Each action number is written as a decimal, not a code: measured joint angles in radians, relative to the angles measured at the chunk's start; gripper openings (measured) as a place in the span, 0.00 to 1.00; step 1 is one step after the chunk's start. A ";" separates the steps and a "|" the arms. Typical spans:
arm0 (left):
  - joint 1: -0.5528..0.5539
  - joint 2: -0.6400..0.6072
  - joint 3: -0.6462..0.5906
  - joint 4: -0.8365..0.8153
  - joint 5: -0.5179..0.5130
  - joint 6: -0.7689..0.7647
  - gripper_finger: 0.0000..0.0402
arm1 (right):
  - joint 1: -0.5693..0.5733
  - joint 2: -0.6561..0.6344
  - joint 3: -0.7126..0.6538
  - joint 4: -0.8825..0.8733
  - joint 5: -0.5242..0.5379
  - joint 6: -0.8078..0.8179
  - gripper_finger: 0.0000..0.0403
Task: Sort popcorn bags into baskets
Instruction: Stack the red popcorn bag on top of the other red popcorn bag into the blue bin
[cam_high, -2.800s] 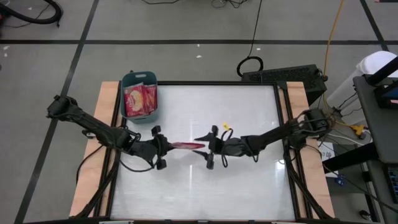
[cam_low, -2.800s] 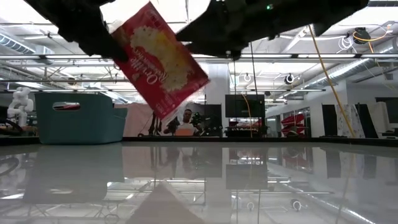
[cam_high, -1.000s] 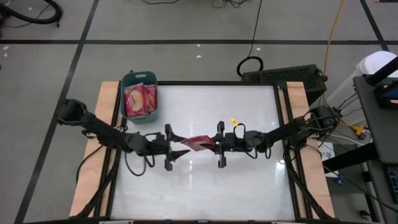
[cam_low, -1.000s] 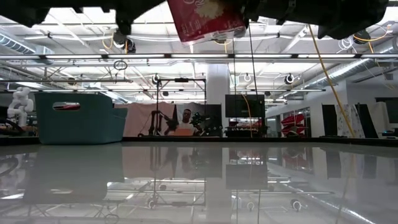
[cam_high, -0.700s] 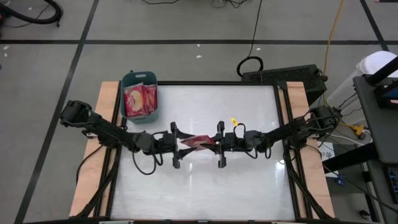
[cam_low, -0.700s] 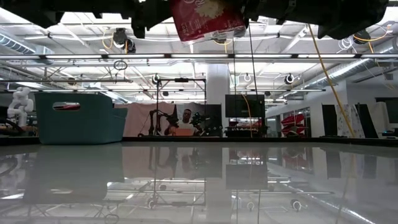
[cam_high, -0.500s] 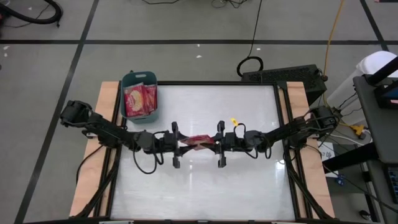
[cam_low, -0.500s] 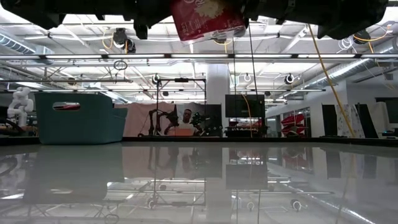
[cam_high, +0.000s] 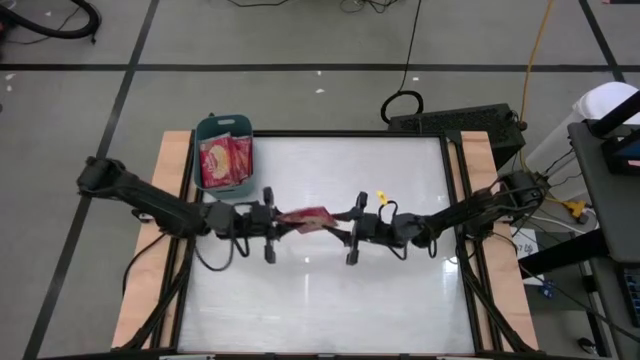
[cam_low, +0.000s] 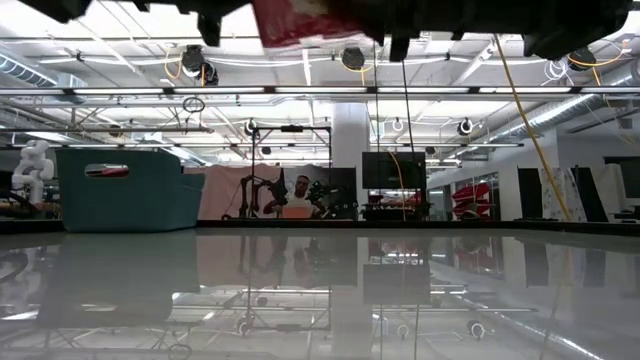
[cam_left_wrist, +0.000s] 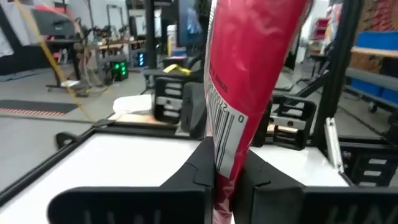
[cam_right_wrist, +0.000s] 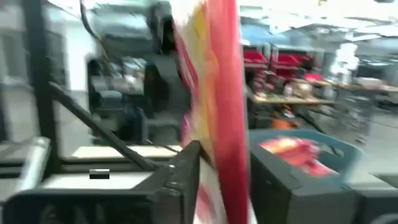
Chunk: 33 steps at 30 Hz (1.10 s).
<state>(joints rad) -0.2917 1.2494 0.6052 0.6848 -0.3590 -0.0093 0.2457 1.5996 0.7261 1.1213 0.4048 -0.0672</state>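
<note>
Starting at the left: the bin (cam_high: 225, 152) sits at the table's (cam_high: 400, 290) far-left corner w/ a couple of red bags (cam_high: 224, 163) already in it. The left gripper (cam_high: 272, 222) is clamped tight on the near edge of one bag (cam_high: 306, 217), which hangs mid-air over the table's centre (label and barcode face show in the left wrist view (cam_left_wrist: 239, 81)). The right gripper (cam_high: 345, 232) sits at the bag's other end, fingers slackened abt a quarter w/ the packet between them; you can't tell if they grip. You should expect it light, thin, floppy, slick film, probably crushable. Take it by the flat edge seam.
</note>
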 joint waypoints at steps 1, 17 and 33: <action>0.006 -0.041 0.000 -0.056 -0.001 -0.003 0.05 | -0.002 -0.005 0.000 -0.018 0.018 -0.001 0.30; 0.280 -0.655 0.000 -0.827 -0.067 -0.222 0.05 | -0.069 -0.023 -0.001 -0.260 0.064 -0.054 0.39; 0.598 -0.719 0.248 -1.642 -0.077 -0.431 0.06 | -0.065 -0.023 -0.001 -0.385 -0.099 -0.022 0.39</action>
<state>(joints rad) 0.3062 0.5299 0.8536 -0.9575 -0.4363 -0.4404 0.1812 1.5761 0.7254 0.7364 0.3056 -0.0888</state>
